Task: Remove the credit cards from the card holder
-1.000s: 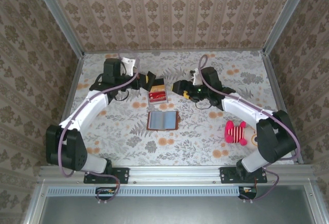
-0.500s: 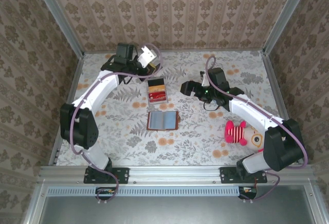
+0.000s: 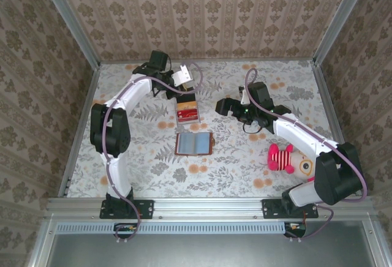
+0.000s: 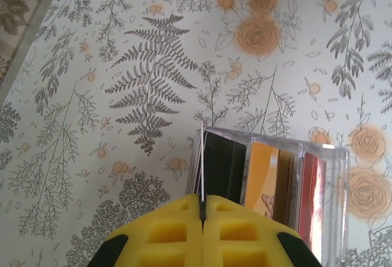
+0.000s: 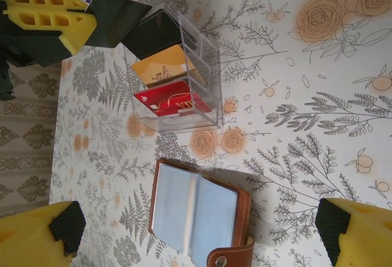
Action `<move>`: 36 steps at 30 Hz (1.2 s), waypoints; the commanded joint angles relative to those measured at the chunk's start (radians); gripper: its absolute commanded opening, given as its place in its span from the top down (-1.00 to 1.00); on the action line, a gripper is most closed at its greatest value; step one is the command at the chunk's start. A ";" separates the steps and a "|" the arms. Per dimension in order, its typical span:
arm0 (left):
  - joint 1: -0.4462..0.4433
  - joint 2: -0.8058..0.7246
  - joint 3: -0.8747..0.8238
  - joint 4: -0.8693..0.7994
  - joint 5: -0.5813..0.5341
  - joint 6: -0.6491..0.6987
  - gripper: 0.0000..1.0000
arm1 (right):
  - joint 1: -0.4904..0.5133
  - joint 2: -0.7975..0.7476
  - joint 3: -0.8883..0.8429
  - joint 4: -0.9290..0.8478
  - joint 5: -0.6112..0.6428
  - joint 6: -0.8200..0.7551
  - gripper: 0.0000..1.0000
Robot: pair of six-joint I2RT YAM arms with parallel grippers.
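The left gripper (image 4: 201, 207) is pinched tight on a dark credit card (image 5: 117, 19), over the clear tray (image 5: 207, 62) at centre frame of the top view. The right gripper (image 3: 223, 106) gapes wide, holding nothing. The card holder (image 3: 194, 143) lies open on the table (image 3: 245, 169), just below the tray.
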 commanded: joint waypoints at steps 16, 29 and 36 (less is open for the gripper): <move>-0.024 0.072 0.089 -0.091 -0.039 0.153 1.00 | -0.003 -0.028 -0.007 -0.005 -0.057 0.038 -1.00; -0.024 0.100 0.093 -0.065 -0.097 0.122 0.61 | -0.005 0.002 -0.001 -0.004 -0.069 0.055 -1.00; -0.022 0.059 0.056 -0.001 -0.086 0.062 0.34 | -0.005 0.000 -0.001 -0.005 -0.069 0.057 -1.00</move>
